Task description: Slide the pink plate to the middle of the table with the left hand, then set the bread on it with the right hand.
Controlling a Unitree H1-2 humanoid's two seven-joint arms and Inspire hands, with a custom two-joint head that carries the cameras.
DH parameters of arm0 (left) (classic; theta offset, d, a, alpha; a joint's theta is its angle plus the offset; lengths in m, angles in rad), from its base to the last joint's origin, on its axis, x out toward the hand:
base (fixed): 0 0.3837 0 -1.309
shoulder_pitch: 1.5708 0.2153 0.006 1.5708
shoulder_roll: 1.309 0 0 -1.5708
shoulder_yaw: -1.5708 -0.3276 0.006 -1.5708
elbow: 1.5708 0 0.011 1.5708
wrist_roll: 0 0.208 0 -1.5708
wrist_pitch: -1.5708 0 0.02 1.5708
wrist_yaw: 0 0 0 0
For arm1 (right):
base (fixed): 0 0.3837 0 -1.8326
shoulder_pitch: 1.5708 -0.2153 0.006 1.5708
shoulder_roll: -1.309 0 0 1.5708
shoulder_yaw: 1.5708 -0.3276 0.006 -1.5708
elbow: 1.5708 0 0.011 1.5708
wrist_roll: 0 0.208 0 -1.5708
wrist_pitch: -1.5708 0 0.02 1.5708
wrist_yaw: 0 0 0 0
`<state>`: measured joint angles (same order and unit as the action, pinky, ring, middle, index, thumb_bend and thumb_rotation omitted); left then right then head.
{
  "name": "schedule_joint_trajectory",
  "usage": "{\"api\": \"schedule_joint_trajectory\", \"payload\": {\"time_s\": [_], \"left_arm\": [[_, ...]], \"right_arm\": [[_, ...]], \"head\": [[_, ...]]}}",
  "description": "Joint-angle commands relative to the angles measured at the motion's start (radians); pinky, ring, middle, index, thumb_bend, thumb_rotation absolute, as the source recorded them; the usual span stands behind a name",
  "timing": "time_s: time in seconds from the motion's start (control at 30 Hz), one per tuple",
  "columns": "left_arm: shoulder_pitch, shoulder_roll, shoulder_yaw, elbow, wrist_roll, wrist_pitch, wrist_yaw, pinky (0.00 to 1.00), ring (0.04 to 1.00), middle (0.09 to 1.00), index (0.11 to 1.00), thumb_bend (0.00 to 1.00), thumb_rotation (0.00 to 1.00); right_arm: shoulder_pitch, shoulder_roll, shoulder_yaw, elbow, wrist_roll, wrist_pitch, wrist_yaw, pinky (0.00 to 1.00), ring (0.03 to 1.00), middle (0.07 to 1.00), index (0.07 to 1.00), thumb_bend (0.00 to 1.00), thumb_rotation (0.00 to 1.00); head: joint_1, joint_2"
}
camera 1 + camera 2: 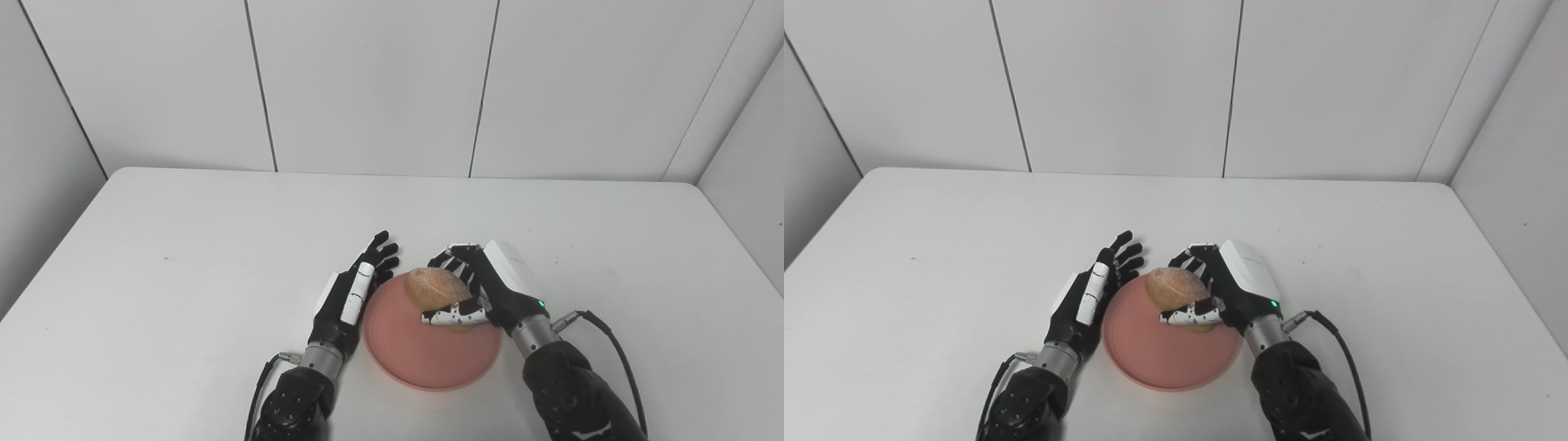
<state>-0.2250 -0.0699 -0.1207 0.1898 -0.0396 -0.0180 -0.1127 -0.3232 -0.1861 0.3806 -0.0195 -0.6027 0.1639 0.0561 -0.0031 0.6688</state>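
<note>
The pink plate (422,358) lies on the white table near the front middle. My right hand (490,288) is shut on a round brown bread roll (436,291) and holds it over the plate's far right part; I cannot tell whether the roll touches the plate. The thumb lies across the roll's near side. My left hand (352,294) rests open at the plate's left rim, fingers straight and pointing away, holding nothing. The same scene shows in the right eye view, with the plate (1157,355), the roll (1177,290), the right hand (1234,285) and the left hand (1090,294).
The white table (184,263) reaches back to a white panelled wall. A black cable (612,343) runs from my right wrist over the table at the front right.
</note>
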Motion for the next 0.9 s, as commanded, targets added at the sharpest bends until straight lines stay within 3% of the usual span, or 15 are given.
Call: {"api": "schedule_joint_trajectory", "payload": {"time_s": [0.0,0.23,0.3,0.4,0.57,0.63,0.67,0.73,0.77,0.83,0.87], "left_arm": [[-0.025,-0.022,0.0,-0.024,0.004,-0.03,0.01,0.91,0.897,0.911,0.918,0.68,1.0],[-0.024,-0.026,0.0,-0.028,0.005,-0.027,0.015,0.9,0.893,0.909,0.916,0.68,1.0],[-0.024,-0.027,0.001,-0.028,0.0,-0.029,0.013,0.91,0.895,0.907,0.912,0.68,1.0],[-0.022,-0.027,-0.001,-0.036,0.003,-0.032,0.015,0.91,0.897,0.911,0.92,0.67,1.0],[-0.023,-0.029,0.001,-0.047,0.001,-0.023,0.019,0.91,0.897,0.912,0.923,0.66,1.0],[-0.023,-0.031,0.002,-0.045,-0.001,-0.028,0.02,0.91,0.894,0.911,0.923,0.65,1.0],[-0.023,-0.031,0.001,-0.047,-0.004,-0.026,0.018,0.91,0.897,0.914,0.927,0.64,1.0],[-0.024,-0.031,0.002,-0.052,-0.008,-0.02,0.016,0.91,0.898,0.916,0.93,0.64,1.0],[-0.024,-0.032,0.003,-0.054,-0.01,-0.018,0.015,0.91,0.901,0.917,0.93,0.65,1.0],[-0.024,-0.031,0.003,-0.056,-0.01,-0.02,0.015,0.91,0.904,0.918,0.93,0.65,1.0],[-0.024,-0.028,0.001,-0.054,-0.005,-0.023,0.016,0.9,0.904,0.917,0.929,0.65,1.0]], "right_arm": [[-0.037,-0.01,0.01,0.001,-0.025,-0.072,-0.012,0.23,0.299,0.475,0.488,0.52,0.0],[-0.042,-0.022,0.035,0.076,-0.063,-0.157,-0.033,0.23,0.302,0.475,0.487,0.52,0.0],[-0.047,-0.027,0.044,0.095,-0.08,-0.184,-0.044,0.25,0.326,0.423,0.523,0.51,0.0],[-0.055,-0.033,0.057,0.118,-0.114,-0.22,-0.063,0.28,0.348,0.42,0.537,0.51,0.0],[-0.054,-0.052,0.08,0.086,-0.181,-0.194,-0.031,0.36,0.465,0.46,0.535,0.52,0.01],[-0.05,-0.058,0.084,0.07,-0.195,-0.179,-0.004,0.48,0.589,0.617,0.504,0.51,0.14],[-0.047,-0.065,0.086,0.059,-0.191,-0.177,0.018,0.56,0.662,0.681,0.616,0.6,0.42],[-0.042,-0.077,0.087,0.043,-0.181,-0.186,0.052,0.61,0.7,0.712,0.687,0.65,0.6],[-0.04,-0.084,0.087,0.035,-0.177,-0.193,0.067,0.67,0.74,0.745,0.734,0.71,0.78],[-0.035,-0.093,0.083,0.016,-0.168,-0.196,0.095,0.79,0.812,0.81,0.803,0.78,0.95],[-0.031,-0.095,0.078,0.003,-0.164,-0.191,0.107,0.83,0.836,0.832,0.821,0.79,0.98]], "head": [[0.005,-0.001],[-0.004,0.0],[-0.006,-0.001],[-0.01,0.0],[-0.016,0.003],[-0.017,0.002],[-0.016,0.003],[-0.016,0.002],[-0.016,0.002],[-0.019,-0.001],[-0.019,-0.001]]}}
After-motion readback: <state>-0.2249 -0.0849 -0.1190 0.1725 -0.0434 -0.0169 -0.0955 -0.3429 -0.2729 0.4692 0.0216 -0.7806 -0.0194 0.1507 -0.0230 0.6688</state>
